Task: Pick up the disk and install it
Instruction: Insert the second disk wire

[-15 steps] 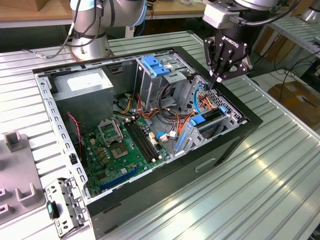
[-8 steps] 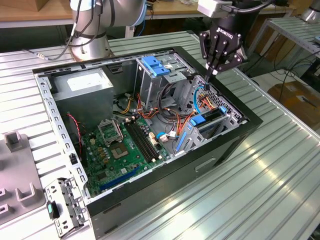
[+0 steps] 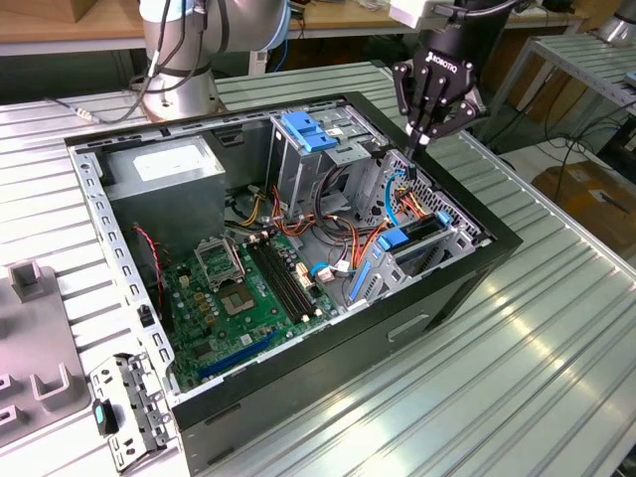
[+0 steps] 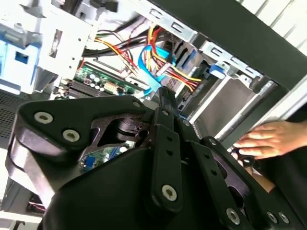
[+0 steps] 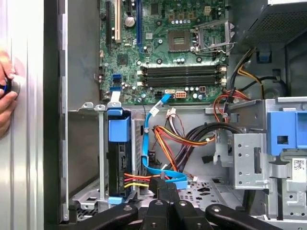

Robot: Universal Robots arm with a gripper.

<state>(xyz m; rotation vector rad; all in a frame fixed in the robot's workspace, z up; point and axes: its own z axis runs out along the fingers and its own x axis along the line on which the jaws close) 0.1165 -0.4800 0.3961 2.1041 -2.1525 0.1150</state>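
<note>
End effector point(image 3: 425, 134) closed, holding the blue cable, hovering over the open case's point(image 3: 502, 248) rim. Disk point(image 5: 119, 158) seated upright in its bay.

Black end effector point(image 3: 429, 124), silver screws; grey arm point(image 3: 184, 40), seemingly blue-trimmed.

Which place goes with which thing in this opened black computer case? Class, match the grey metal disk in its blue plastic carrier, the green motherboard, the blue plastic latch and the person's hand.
Things:
1. grey metal disk in a blue plastic carrier
2. flat green motherboard
3. blue plastic latch
4. person's hand

Places:
A. atop the tall metal cage
B. outside the case, against its wall
C. lying on the case floor
D. standing on edge in the low metal bay, cables at its end

Pairs: 1-D, 2-C, 3-A, 4-B.
</note>
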